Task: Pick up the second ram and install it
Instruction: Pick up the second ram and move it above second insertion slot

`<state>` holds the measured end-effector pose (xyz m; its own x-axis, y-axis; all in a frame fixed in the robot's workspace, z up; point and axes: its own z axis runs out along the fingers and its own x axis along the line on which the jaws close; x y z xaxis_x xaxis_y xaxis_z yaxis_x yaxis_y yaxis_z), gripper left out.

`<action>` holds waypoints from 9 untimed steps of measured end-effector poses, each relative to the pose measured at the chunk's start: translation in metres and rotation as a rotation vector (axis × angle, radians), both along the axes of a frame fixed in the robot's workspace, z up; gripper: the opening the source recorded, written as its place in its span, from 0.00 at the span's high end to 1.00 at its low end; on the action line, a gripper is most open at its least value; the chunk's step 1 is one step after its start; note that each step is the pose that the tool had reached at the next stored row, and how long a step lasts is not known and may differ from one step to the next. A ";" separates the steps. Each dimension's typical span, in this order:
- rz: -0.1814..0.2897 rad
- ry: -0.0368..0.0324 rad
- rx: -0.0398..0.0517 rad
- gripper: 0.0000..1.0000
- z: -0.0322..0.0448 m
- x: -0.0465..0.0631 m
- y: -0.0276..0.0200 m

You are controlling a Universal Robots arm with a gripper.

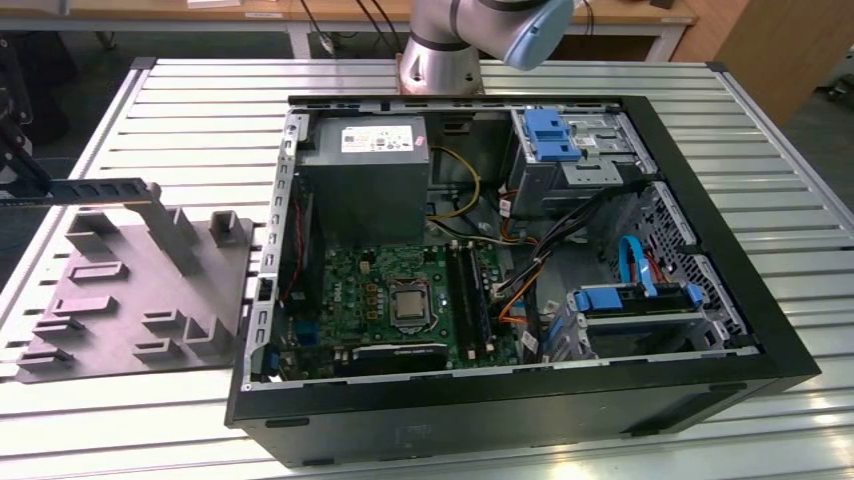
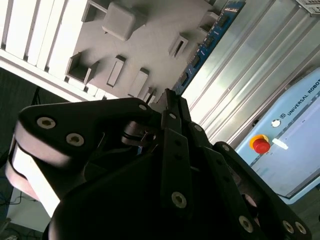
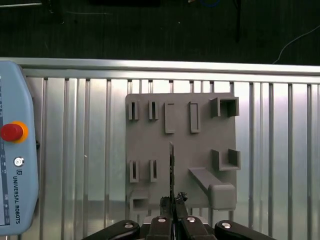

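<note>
My gripper is shut on the second ram, a thin strip that shows edge-on in the first wrist view, sticking out past the fingertips. It hangs above the grey moulded tray. In the second wrist view the ram is a blue-green board with small black chips, reaching away from the gripper over the tray. In the exterior view the ram juts in level from the exterior view's left edge, over the tray's far end. The open computer case lies to the exterior view's right, with black slot rails on its green motherboard.
A slatted metal table carries the tray and the case. A pale blue pendant with a red button lies beside the tray. Inside the case are a grey power supply, blue drive brackets and loose cables.
</note>
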<state>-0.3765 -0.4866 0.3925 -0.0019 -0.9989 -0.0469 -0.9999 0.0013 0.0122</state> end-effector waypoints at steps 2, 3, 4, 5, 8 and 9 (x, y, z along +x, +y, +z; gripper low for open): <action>0.000 0.0000 0.0001 0.86 -0.0001 0.003 0.0000; 0.000 0.0000 0.0001 0.86 -0.0001 0.005 -0.0001; 0.000 -0.0001 0.0001 0.86 -0.0002 0.007 -0.0001; 0.000 -0.0001 0.0001 0.86 -0.0002 0.009 -0.0001; 0.000 -0.0001 0.0001 0.86 -0.0002 0.018 -0.0001; 0.000 -0.0001 0.0001 0.86 -0.0003 0.021 -0.0001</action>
